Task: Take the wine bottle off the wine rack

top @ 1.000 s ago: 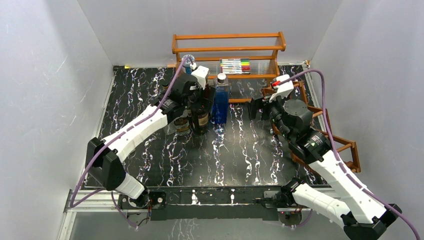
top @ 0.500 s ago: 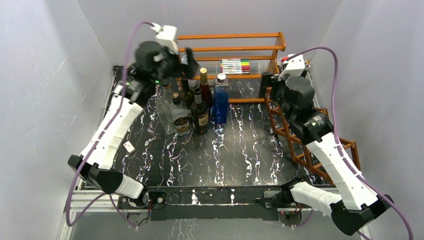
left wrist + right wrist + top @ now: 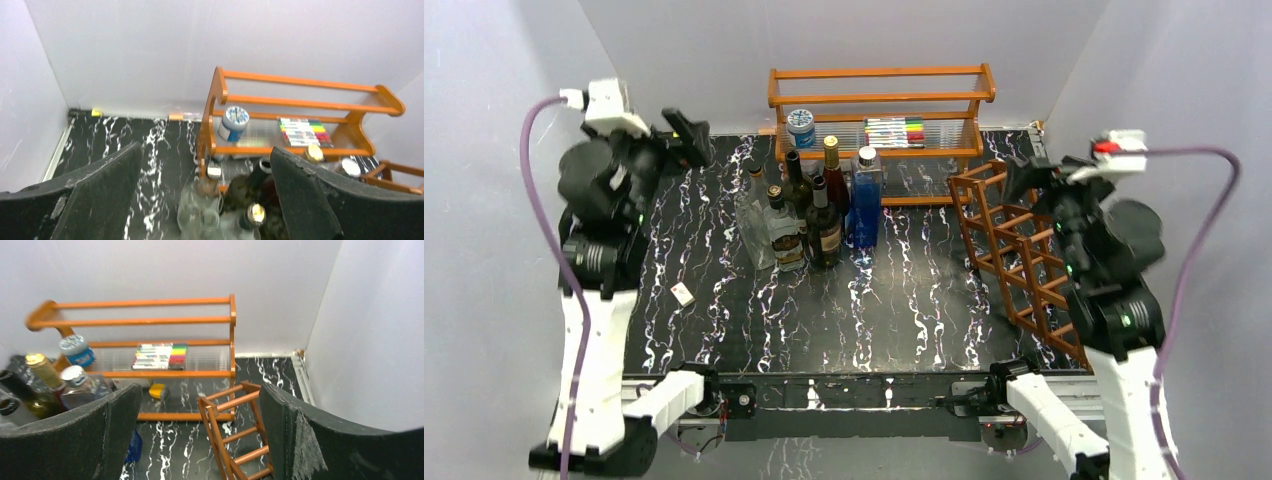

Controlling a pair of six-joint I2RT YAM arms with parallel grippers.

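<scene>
- Reddish-brown wood made up the wine rack (image 3: 1022,252), a lattice of thin bars with open square cells, standing at the right side of the tabletop (image 3: 904,310) – black, with white marbled veins.
- A dark wine bottle (image 3: 825,226) with a label stood upright on the tabletop at the front of a tight cluster of bottles near the middle, well apart from the wine rack.
- Around it in that cluster were other dark bottles, a clear glass bottle (image 3: 754,225) on the left and a blue bottle (image 3: 865,200) on the right.
- Behind the cluster, against the back wall, stood an orange shelf (image 3: 879,98) holding a row of coloured markers (image 3: 894,131) and a blue-lidded jar (image 3: 801,127).
- The left gripper (image 3: 686,142) was raised at the far left, above the back-left corner of the tabletop – jaws spread wide, nothing between them; its wrist view looked down between the two black fingers (image 3: 100,185) onto the bottle tops and the shelf.
- The right gripper (image 3: 1027,175) hung above the far end of the wine rack, jaws likewise spread wide and holding nothing.
- A small white tag (image 3: 682,293) lay on the tabletop near the left edge.
</scene>
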